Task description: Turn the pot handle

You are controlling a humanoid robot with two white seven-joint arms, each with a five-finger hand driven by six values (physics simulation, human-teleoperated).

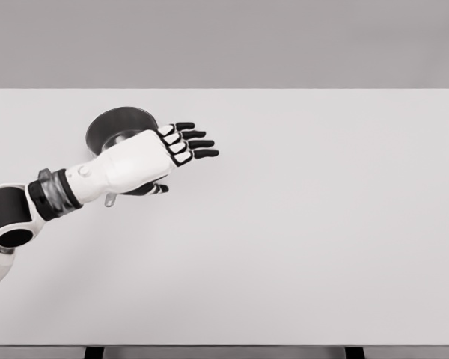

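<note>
We are seeing the round grey metal pot (118, 127) sitting on the white rectangular table (299, 239), toward ten o'clock from the table's middle. Its open bowl is showing above the arm, and a small grey bit of its handle (110, 200) is poking out beneath the wrist, at the pot's six o'clock. Our white left hand with black fingertips (151, 158) is hovering over the pot's near side, fingers stretched toward three o'clock, spread and gripping nothing, thumb tucked below.
</note>
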